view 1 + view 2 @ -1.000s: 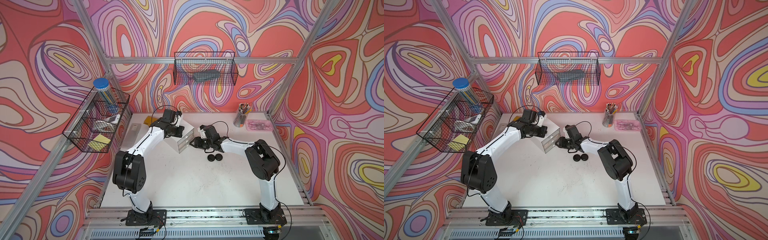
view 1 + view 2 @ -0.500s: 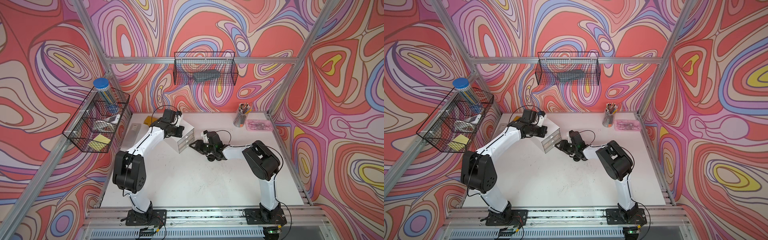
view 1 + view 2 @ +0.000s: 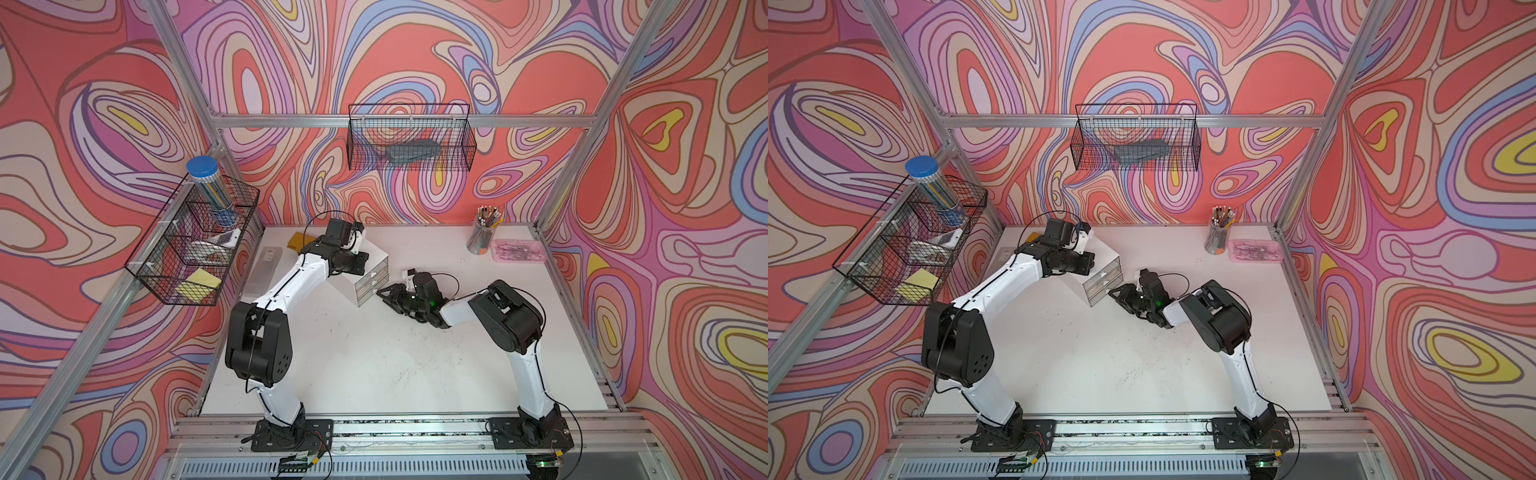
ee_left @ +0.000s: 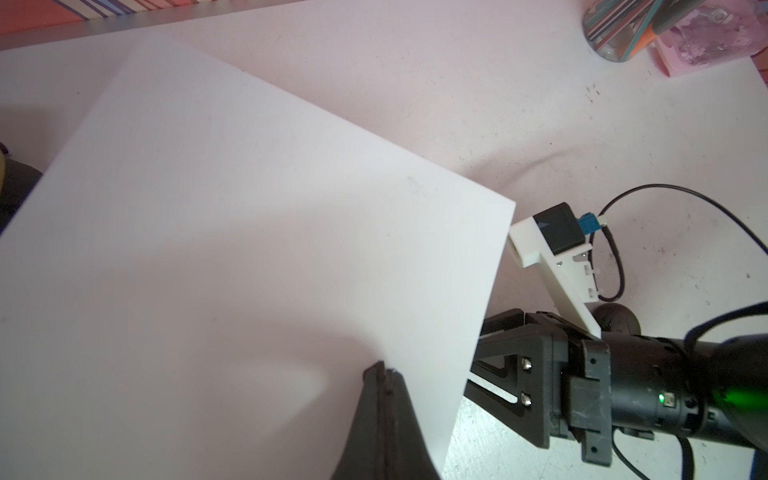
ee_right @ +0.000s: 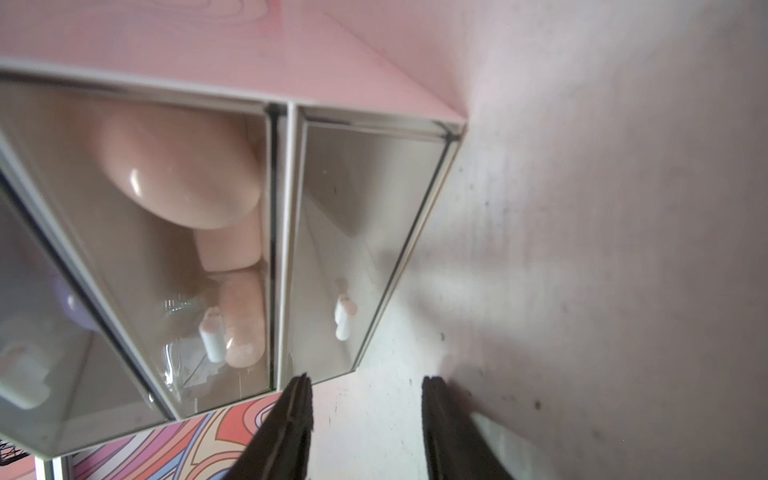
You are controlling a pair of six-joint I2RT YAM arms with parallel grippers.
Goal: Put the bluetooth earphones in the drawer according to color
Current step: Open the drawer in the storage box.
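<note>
bench (image 3: 374, 365): white, scuffed, mostly bare from what I can see.
cabinet (image 3: 372, 279): little white cube with three clear drawers, toward the back of the bench. All three look shut. My guess is it's light and will skate if I yank on it.
left hand (image 4: 384, 374): fingers pressed together, gripping nothing, tips resting on the cabinet's top. Reads like a brace to me.
right hand (image 5: 365, 386): jaws partway apart with nothing between them, low on the bench just in front of the bottom drawer (image 5: 365, 216), which looks empty.
pink cases (image 5: 178, 166): in the middle drawer, at least two, touching each other.
lilac case (image 5: 77, 307): blurry, in the top drawer.
black cases: hidden in both top views. The left wrist view shows a dark round thing (image 4: 617, 318) just beside the right wrist, probably one of them.
handling: glossy hard pebbles, light, no edges, so slippery I reckon. I'd pinch squarely across the flat faces at the widest part, or it'll squirt out.
knob (image 5: 343, 318): tiny white peg, the only hold on that bottom drawer.
</note>
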